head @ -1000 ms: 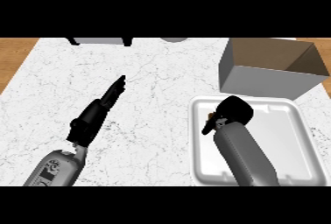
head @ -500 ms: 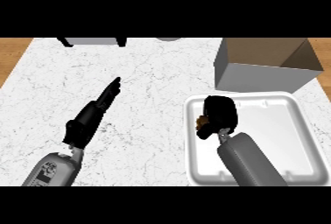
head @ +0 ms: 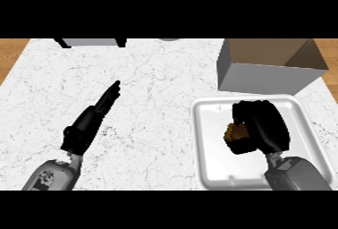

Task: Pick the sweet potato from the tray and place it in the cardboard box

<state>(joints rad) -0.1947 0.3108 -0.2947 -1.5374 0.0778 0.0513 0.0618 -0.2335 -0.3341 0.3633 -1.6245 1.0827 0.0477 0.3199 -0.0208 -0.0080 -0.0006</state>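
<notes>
A white tray (head: 211, 165) lies on the marble counter at the lower right. Over its middle, my right hand (head: 265, 127) is curled round the orange-brown sweet potato (head: 235, 131), of which only a small part shows between thumb and fingers. The open cardboard box (head: 264, 76) stands just behind the tray, at the upper right. My left hand (head: 95, 114) rests on the counter at the left with its fingers straight, holding nothing.
A dark-legged grey object (head: 89, 42) sits at the counter's far edge, upper left. Wooden floor (head: 13, 51) shows beyond the counter's left and right sides. Bare marble (head: 158, 89) spreads between the left hand and the tray.
My right hand has moved further over the tray and closed round the sweet potato. The view has shifted slightly; the left hand has kept its pose.
</notes>
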